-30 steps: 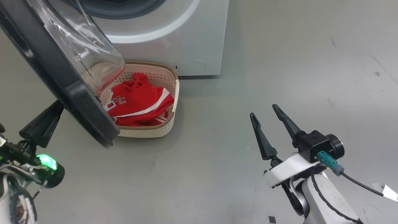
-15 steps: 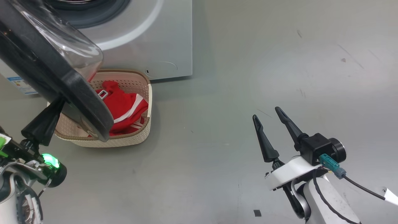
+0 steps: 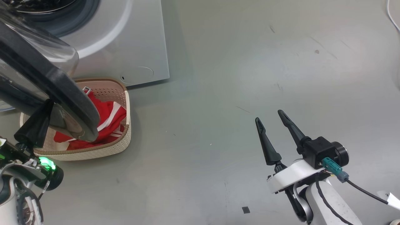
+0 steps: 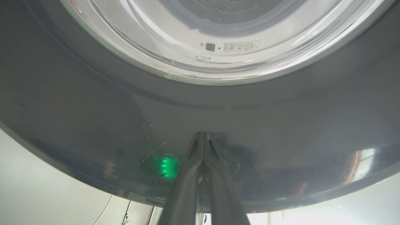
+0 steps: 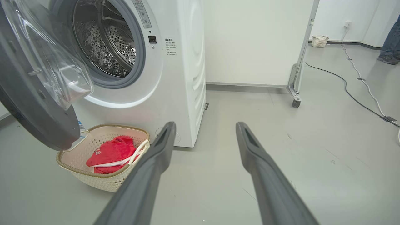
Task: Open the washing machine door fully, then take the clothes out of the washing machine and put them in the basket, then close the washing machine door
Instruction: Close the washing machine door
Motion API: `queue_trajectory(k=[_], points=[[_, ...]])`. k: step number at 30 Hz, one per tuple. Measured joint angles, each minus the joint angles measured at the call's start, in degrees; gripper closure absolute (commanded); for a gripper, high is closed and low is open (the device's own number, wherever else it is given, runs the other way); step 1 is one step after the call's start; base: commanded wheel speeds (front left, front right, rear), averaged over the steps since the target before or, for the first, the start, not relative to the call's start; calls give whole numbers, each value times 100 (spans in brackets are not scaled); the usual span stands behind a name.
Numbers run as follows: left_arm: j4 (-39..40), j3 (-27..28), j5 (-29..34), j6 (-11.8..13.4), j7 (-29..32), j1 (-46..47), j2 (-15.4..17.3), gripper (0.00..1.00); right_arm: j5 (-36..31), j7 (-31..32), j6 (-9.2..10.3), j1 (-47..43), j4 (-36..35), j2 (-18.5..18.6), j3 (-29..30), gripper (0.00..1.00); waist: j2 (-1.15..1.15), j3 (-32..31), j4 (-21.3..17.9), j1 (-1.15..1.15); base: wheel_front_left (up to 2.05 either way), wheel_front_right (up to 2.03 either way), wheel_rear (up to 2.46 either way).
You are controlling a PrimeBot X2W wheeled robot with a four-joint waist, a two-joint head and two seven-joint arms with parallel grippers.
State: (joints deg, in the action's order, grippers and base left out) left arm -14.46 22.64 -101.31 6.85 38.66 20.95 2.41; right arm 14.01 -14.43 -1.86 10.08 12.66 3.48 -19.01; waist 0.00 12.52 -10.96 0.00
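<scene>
Note a camera shift over the last second and discount the slide of the whole head view toward 9 o'clock. Even so, find the washing machine door (image 3: 62, 90) further across the basket (image 3: 103, 147) than 1 second ago, with the lower end of its black rim now over the basket's middle rather than its 9 o'clock side. Read this as a swing toward the washing machine (image 3: 131, 47), not as camera drift alone.

Find the left gripper (image 4: 202, 135) with fingers pressed together, tips against the door's glossy outer rim at 6 o'clock of the glass, nothing clamped between them. Find the right gripper (image 3: 268, 115) at 4 o'clock of the head view, fingers spread apart, empty, well apart from the machine.

Locate the clothes (image 3: 107, 120) in the basket, on the floor (image 3: 218, 93) just in front of the machine, at 9 o'clock of the head view. See a bare steel drum (image 5: 109, 40) in the right wrist view, with no red inside.

Judge unloading done and the closing step in progress, with the door partly swung and not latched. Expect to need a continued push along the arc. Watch for tips sliding on the slick rim.
</scene>
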Motion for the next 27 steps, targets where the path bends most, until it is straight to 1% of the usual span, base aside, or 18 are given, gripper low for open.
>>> queue_trajectory(k=[19,25,27], points=[[-118,-22,5,-11,-682,505,-59,100,54,-1,44,-8,-123,-24,47,0,0,195,-529,0,0,0,0],[-236,-123,14,-19,-849,652,-86,100,60,-1,58,-14,-158,-27,119,0,0,230,-608,0,0,0,0],[-271,-155,58,-67,-899,675,-92,100,62,-1,59,-18,-170,-29,122,0,0,233,-614,0,0,0,0]])
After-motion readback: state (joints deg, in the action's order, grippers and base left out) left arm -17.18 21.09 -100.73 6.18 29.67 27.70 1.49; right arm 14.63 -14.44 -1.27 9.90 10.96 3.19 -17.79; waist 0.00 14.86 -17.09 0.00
